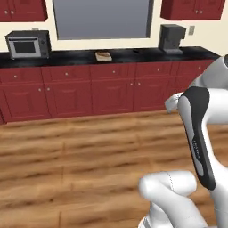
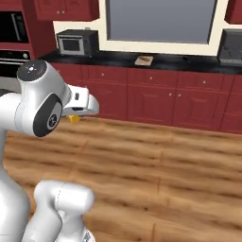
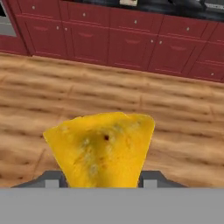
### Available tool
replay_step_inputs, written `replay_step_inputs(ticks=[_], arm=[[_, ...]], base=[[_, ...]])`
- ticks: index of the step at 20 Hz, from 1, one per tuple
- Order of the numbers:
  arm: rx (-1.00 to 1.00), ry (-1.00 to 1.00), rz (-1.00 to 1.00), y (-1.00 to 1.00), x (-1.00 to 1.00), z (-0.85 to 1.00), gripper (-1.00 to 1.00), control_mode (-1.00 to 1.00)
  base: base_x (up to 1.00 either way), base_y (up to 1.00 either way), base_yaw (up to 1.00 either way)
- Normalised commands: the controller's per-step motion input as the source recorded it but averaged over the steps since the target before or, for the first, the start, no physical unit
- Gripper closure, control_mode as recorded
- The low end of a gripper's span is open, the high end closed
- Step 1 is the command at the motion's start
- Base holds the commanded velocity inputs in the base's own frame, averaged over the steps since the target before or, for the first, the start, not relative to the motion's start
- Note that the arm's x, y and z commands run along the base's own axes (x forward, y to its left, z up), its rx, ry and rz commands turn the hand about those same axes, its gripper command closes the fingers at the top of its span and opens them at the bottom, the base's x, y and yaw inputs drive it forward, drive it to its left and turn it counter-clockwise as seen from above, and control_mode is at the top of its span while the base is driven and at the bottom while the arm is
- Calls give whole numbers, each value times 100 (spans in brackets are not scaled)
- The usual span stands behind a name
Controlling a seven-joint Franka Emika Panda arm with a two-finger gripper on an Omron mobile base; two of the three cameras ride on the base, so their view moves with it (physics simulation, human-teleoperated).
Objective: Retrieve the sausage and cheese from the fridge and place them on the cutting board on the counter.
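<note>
One cheese [image 3: 103,146] wedge, yellow-orange and mottled, jaws clamped on its sides above the wooden floor [image 1: 67,151], one tan cutting board [image 1: 103,56] on the black worktop [image 1: 67,57], right of the one microwave [image 1: 28,44]

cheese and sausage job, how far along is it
The cheese is out of the fridge and held in the gripper, well above the wood floor. The cutting board on the counter already has something dark on it, possibly the sausage; too small to tell. Left: cross to the counter and set the cheese on the board.
</note>
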Motion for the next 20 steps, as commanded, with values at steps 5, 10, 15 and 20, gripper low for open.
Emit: replay_step_inputs(ticks=[5,10,15,20], arm=[[0,0,0,0,0,0,100,100],[0,0,0,0,0,0,100,100],[0,0,0,0,0,0,100,100],[0,0,0,0,0,0,100,100]], base=[[100,-5,6],[100,-14,3],[100,-13,1],[100,-5,0]])
